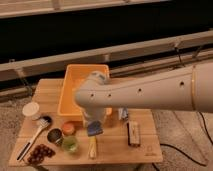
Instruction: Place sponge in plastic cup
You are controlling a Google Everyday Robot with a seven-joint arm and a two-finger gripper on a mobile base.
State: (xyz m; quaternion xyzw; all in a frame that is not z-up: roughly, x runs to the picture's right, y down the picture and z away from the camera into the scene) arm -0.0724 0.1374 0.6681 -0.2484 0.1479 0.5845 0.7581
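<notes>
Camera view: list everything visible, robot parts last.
table: one, wooden, centre
bin: one, orange, table's back
plastic cup: one, white, left edge
brush: one, white-handled, front left
grapes: one bunch, dark, front-left corner
can: one, dark, by brush head
small cups: two, orange behind green, front
stick-like item: one, yellowish, front centre
sponge: one, blue-grey, in claw
block: one, pale tan with a dark side, front right
packet: one, blue-white, behind block
arm: one, white, from right
claw: one, pale, shut on sponge, mid-table

The blue-grey sponge [95, 131], with a yellowish layer on its upper side, hangs tilted just in front of the orange tray [66, 97], pinched in the closed gripper [94, 124]. The short white plastic cup [31, 110] stands upright left of the tray, well apart from the sponge.
</notes>
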